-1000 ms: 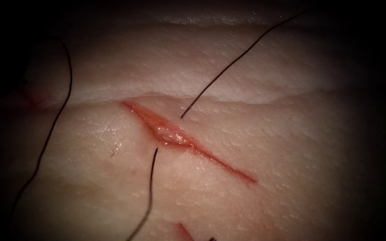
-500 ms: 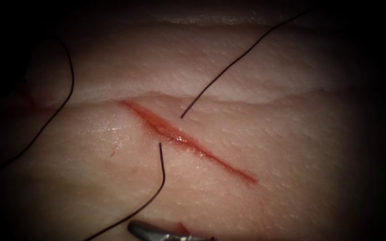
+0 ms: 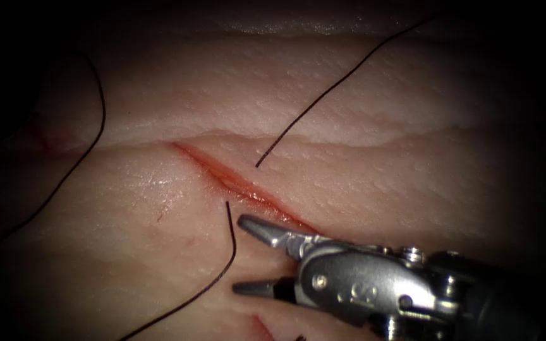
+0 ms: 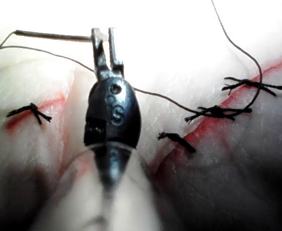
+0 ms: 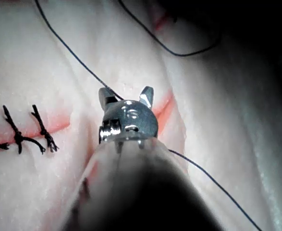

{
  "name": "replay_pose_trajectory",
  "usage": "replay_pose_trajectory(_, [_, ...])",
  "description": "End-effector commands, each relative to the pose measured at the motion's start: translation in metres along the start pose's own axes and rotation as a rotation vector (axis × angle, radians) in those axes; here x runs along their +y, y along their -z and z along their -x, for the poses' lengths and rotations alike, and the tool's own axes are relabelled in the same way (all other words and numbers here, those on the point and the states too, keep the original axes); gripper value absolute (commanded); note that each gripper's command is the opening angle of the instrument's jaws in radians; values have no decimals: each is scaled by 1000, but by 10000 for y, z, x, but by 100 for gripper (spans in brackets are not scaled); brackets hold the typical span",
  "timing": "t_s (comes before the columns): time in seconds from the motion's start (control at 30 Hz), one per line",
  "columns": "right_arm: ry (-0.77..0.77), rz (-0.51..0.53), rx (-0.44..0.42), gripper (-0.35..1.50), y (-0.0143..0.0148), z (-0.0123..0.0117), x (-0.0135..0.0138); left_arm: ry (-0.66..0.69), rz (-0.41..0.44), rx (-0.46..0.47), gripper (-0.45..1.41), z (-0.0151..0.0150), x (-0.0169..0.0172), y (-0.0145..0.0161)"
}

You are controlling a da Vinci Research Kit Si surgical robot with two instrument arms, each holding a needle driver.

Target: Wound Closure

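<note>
The left tool [image 4: 104,32] clenches the needle [image 4: 54,35] near one end, clear of the tissue [image 3: 412,177], likely to park it. Thread [image 3: 230,233] exits just left of the cut [image 3: 241,186]. The right tool [image 3: 238,255], jaws spread and empty, faces that thread, apparently positioned to grasp it.

The right pincer [image 3: 244,256] stands with jaws spread wide, empty. The left pincer [image 4: 104,38] seems closed on the needle's end.

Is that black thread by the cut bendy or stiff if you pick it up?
Probably floppy: the thread curves loosely over the tissue. Likely light, being so thin. The right tool, open, holds nothing; the left tool holds the needle's end.
</note>
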Motion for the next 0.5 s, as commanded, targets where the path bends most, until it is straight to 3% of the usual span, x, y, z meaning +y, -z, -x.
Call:
replay_pose_trajectory(0.03, [8, 5, 1, 120, -18, 13, 9, 0, 1, 2, -45, 6, 1, -6])
replay_pose_trajectory(0.17, [19, 3, -5, 120, -36, 29, 9, 0, 1, 2, -45, 7, 1, -6])
replay_pose_trajectory(0.4, [28, -8, 15, 113, -59, 36, 6, 0, 3, 4, -45, 7, 1, -6])
replay_pose_trajectory(0.5, [31, -11, 24, 96, -65, 35, 5, -1, 3, 3, -45, 7, 2, -6])
